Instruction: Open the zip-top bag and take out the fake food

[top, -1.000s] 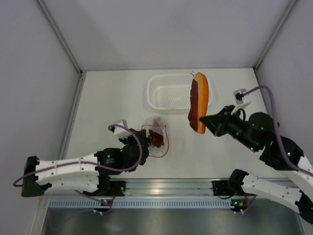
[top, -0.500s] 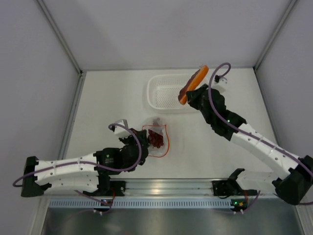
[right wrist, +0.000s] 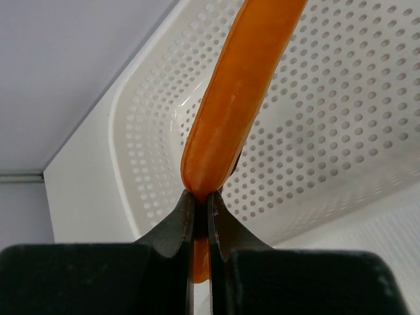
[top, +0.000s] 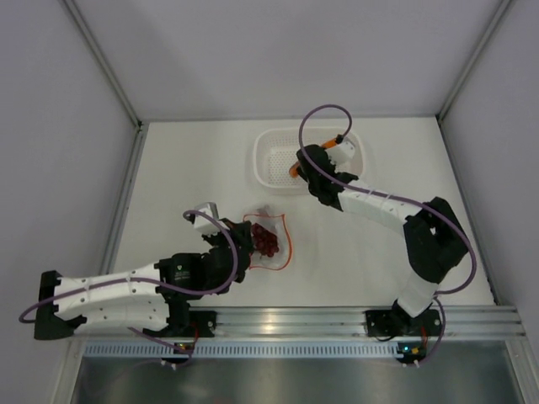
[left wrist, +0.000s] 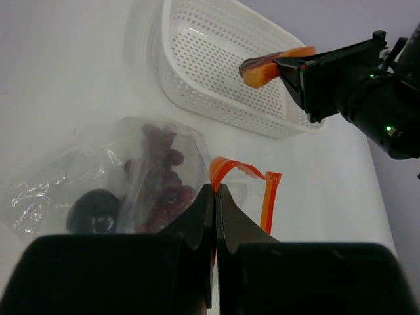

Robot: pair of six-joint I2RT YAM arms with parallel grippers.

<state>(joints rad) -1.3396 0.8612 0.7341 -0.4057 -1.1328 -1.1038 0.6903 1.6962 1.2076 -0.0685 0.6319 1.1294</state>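
The clear zip-top bag lies mid-table, its orange-red zip strip open. Inside are the dark red grape cluster and the small dark round fruit. My left gripper is shut on the bag's zip strip; it also shows in the top view. My right gripper is shut on the orange-and-maroon hot-dog piece and holds it over the white perforated basket. In the top view the right gripper is over the basket, with the hot-dog piece mostly hidden.
The basket stands at the back centre of the white table. Grey walls close in the left, right and back sides. A metal rail with the arm bases runs along the near edge.
My right gripper has swung the hot-dog piece from the right of the table up and left, and lowered it over the basket. The left gripper has kept its hold on the bag.
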